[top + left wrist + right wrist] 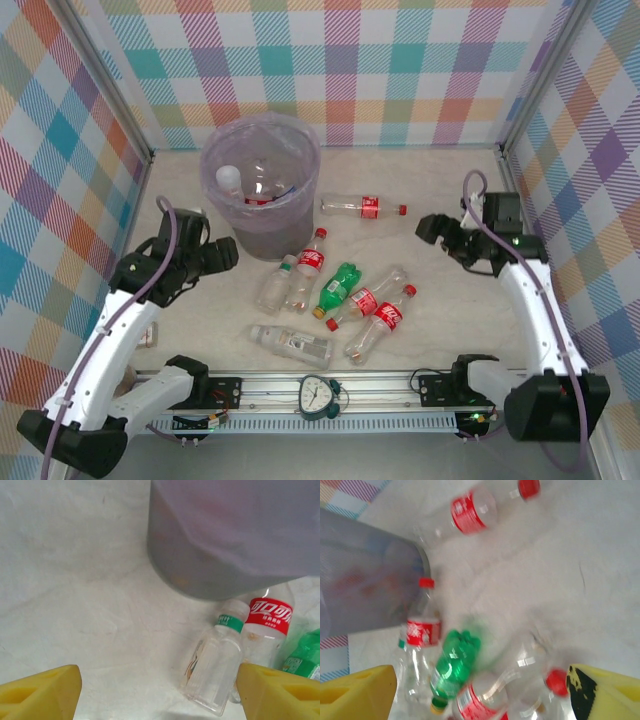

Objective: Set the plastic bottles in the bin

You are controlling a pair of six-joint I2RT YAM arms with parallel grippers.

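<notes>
The bin (258, 150), a round bucket lined with a lilac bag, stands at the back left with a few plastic bottles (262, 190) inside. Several bottles lie on the table: a red-labelled one (362, 207) beside the bin, another (312, 262), a clear one (275, 285), a green one (338, 288), two red-labelled (378, 312) and a clear one (290, 343). My left gripper (222, 258) hangs open left of the bin's base; the clear bottle (217, 662) lies near its right finger (280, 695). My right gripper (435, 228) is open, above bare table right of the bottles.
Checked walls close in the table at the back and both sides. A metal rail (330, 385) with a small clock (318, 395) runs along the near edge. The bin's wall (235, 535) looms close ahead of the left gripper (160, 695).
</notes>
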